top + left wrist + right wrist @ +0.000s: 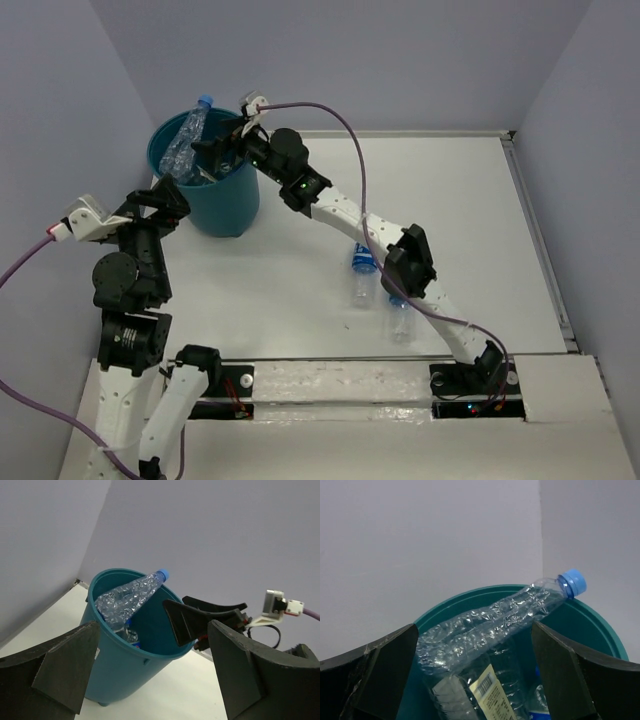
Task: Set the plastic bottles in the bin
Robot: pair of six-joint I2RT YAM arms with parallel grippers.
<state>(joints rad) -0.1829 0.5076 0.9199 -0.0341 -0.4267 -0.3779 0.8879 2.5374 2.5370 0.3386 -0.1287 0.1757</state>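
- My right gripper (475, 647) stands spread as wide as it goes, with one finger at the lower left and the other at the lower right of the right wrist view. It has hold of nothing.
- In the gap between those fingers, and beyond them, the crinkled bottle (495, 622) lies slanted inside the bin (600, 625), its blue cap poking over the rim at the upper right.
- Under it lies a labelled bottle (487, 692) (a barcode shows on it), also inside the bin.
- In the top view, the right gripper (222, 148) hangs over the bin (230, 205) in the upper left of the frame, and the crinkled bottle (185, 140) leans just left of it.
- My left gripper (152, 642) is wide open too and empty. The bin (115, 675) sits beyond its fingers, left of centre in the left wrist view.
- Two more lie on the table (290, 300) right of centre, well apart from both grippers: the upper bottle (361, 275) and the lower bottle (400, 320), both partly under my right arm (345, 212).
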